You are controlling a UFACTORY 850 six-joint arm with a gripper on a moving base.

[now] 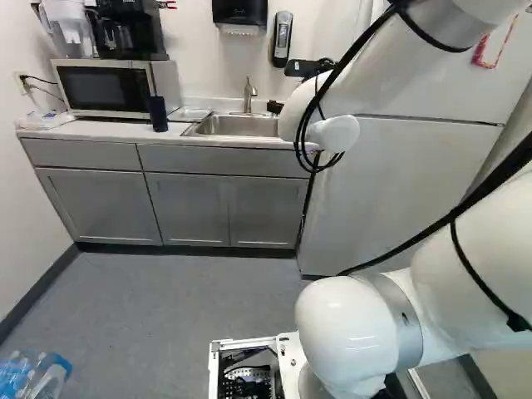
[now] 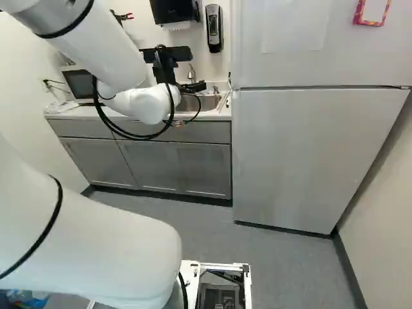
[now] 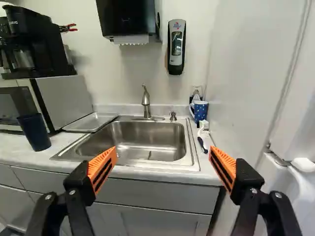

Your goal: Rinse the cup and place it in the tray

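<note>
Black parts of my gripper [image 2: 193, 87] show beyond the white wrist in the right base view, with the fingertips not clearly visible. In the wrist view the gripper [image 3: 162, 160] stands open, its orange pads wide apart with nothing between them, facing the sink. A dark blue cup [image 3: 34, 132] stands upright on the counter beside the microwave, apart from the gripper; the left base view shows this cup [image 1: 158, 114] too. Between cup and sink lies a shallow silver tray [image 3: 91, 122]. The metal sink [image 3: 142, 140] has a faucet [image 3: 146, 102] at its back edge.
A blue patterned mug [image 3: 200, 111] and a brush [image 3: 202, 133] are beside the sink near the fridge [image 2: 315, 154]. The microwave [image 1: 108, 87] carries a coffee maker [image 3: 34, 42]. Plastic bottles [image 1: 33, 376] are low at the left base view's edge.
</note>
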